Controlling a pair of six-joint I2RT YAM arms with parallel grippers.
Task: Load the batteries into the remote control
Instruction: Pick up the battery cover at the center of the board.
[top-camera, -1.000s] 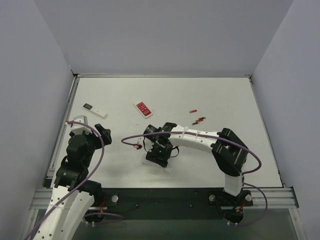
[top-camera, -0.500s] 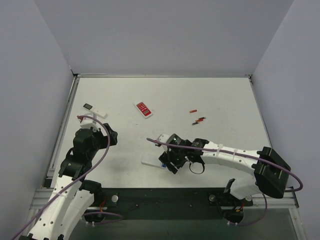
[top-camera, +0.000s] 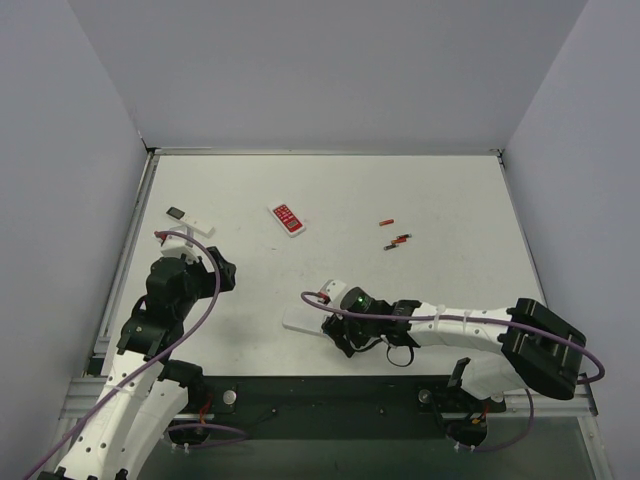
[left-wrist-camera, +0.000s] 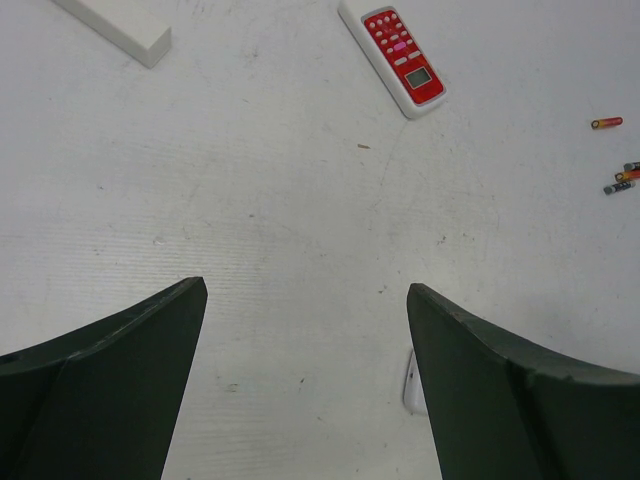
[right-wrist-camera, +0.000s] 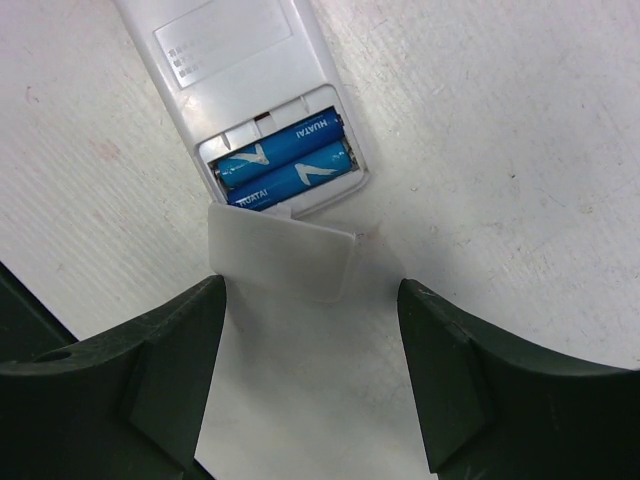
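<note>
table (top-camera: 450, 200) white, scuffed | walls (top-camera: 330, 70) pale lilac, three sides | left end effector (left-wrist-camera: 305, 288) agape, empty | right end effector (right-wrist-camera: 310, 285) spread above remote control (right-wrist-camera: 230, 50), batteries (right-wrist-camera: 285, 165) seated, cover (right-wrist-camera: 285, 255) loose

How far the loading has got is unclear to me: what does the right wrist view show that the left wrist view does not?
Only right wrist: the remote, back up, bay open, with two blue batteries side by side inside. Its loose cover lies at the bay's end, just ahead of the open right pincer. Only left wrist: the red remote, the end of a stick remote, red cells and the open left pincer. Shared: the white table. A white sliver in the left wrist view may be the remote; I cannot tell.
</note>
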